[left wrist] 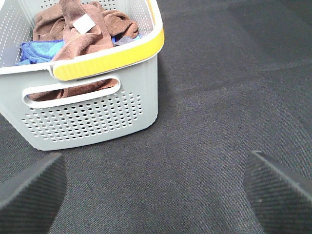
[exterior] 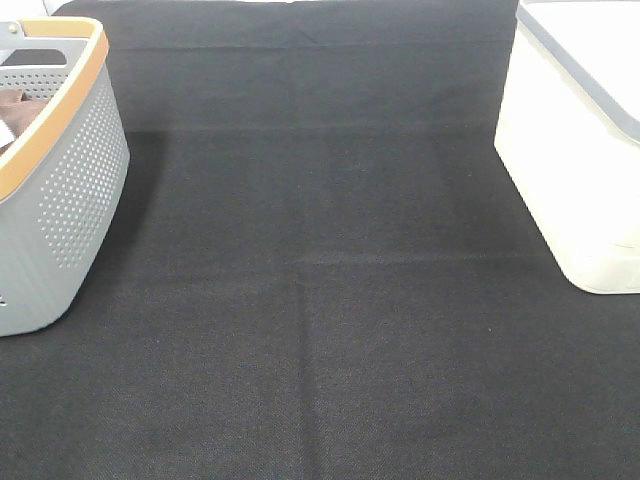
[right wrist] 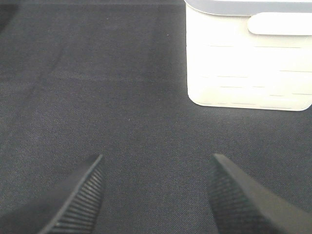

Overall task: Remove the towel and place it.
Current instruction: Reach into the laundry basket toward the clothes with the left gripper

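Note:
The towel (left wrist: 92,36), reddish-brown with a small white tag, lies crumpled in the grey perforated basket (left wrist: 97,117) on top of a blue cloth (left wrist: 41,49). More brown cloth shows through the basket's handle slot; I cannot tell whether it is the same piece. In the exterior high view only a brown corner (exterior: 15,108) shows inside the basket (exterior: 75,180) at the far left. My left gripper (left wrist: 153,195) is open and empty, over the black mat a short way from the basket. My right gripper (right wrist: 158,195) is open and empty, over the mat near the white bin. Neither arm shows in the exterior high view.
A white lidded bin (exterior: 570,170) stands at the right edge, and it also shows in the right wrist view (right wrist: 248,68). A black mat (exterior: 320,300) covers the table between basket and bin.

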Controlling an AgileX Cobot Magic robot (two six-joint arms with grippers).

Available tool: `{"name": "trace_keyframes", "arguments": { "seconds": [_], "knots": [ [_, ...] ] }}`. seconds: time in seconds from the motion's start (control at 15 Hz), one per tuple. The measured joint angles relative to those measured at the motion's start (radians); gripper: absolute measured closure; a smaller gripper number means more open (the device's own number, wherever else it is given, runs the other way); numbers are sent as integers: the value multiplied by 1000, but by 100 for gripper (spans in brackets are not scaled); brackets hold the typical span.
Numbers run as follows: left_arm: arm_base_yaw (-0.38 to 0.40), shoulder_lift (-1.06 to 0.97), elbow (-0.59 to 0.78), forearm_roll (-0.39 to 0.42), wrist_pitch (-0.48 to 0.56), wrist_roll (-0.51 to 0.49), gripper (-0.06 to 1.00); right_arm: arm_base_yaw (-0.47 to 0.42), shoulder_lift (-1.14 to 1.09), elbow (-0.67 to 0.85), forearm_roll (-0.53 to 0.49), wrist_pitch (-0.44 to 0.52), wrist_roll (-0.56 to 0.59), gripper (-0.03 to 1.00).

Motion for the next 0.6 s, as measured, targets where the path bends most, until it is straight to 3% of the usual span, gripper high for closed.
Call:
{"name": "trace_keyframes", "arguments": {
  "seconds": [0.6],
  "knots": [
    [0,15,0,0,0,0,1,0,0,0,0,0,0,38]
  ]
}}
